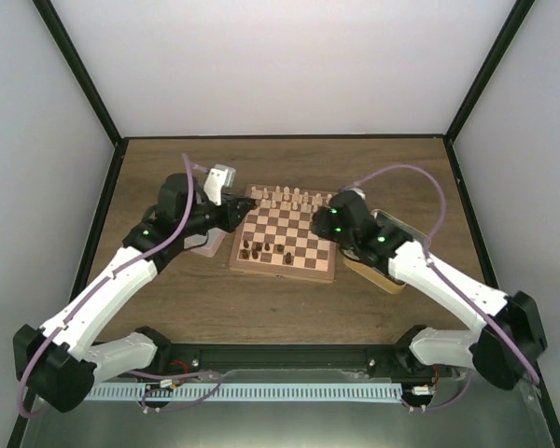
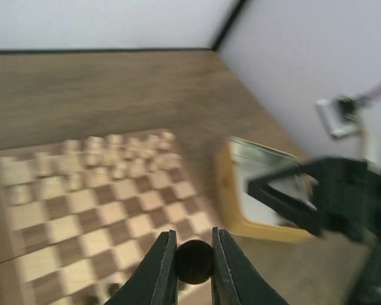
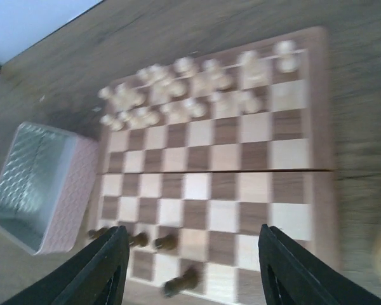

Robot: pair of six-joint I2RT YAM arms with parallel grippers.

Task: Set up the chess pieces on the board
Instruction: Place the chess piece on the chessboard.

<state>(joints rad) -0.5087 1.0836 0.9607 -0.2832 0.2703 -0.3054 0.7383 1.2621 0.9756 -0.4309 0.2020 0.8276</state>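
Note:
The board (image 1: 282,271) lies mid-table. My left gripper (image 1: 237,214) hovers at the board's left far side, shut on a dark brown chess piece (image 2: 195,261) with a round top, held above the board (image 2: 82,210). My right gripper (image 1: 319,222) is open and empty above the board's right side. In the right wrist view its fingers (image 3: 108,267) stand wide apart over the board (image 3: 228,190). Several dark chess pieces (image 1: 261,250) stand on the near left squares and also show in the right wrist view (image 3: 165,241). Both wrist views are blurred.
Pale cream chessmen (image 1: 285,198) fill the board's far rows and show in the right wrist view (image 3: 190,89). A pink-sided metal tin (image 3: 38,190) (image 1: 205,245) sits left of the board. A yellow-rimmed tin (image 1: 383,269) sits to the right, under my right arm (image 2: 260,203).

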